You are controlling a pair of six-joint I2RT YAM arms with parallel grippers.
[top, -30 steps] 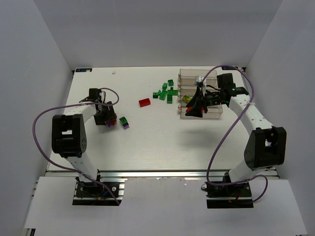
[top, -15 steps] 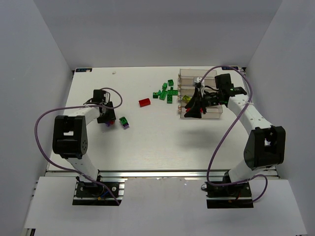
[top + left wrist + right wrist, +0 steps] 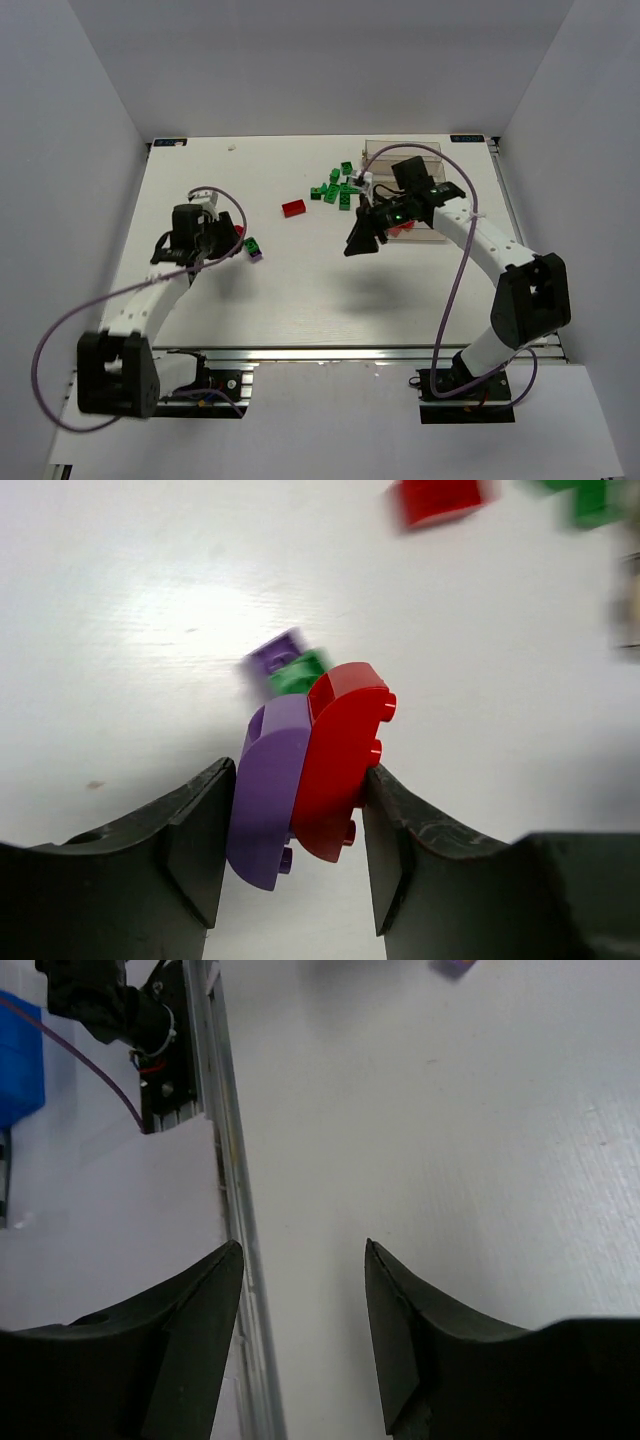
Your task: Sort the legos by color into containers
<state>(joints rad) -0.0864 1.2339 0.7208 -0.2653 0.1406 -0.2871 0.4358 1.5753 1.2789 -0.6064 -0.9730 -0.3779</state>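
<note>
One white worktop (image 3: 300, 290) carries a block of long clear plastic bins (image 3: 385, 152) at upper right. Just left of the bins, the right claw (image 3: 300, 1290) gapes wide with nothing in it. At centre left, the left claw (image 3: 300, 810) pinches a curved purple brick (image 3: 265, 790) against a curved red brick (image 3: 340, 770). Loose green bricks (image 3: 338, 188), a red rectangular brick (image 3: 293, 208) and a green-and-purple pair (image 3: 252, 246) lie on the worktop between the two claws.

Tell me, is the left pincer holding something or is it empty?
Holding. In the left wrist view, the left pincer is shut on a purple brick and a red brick pressed together.
</note>
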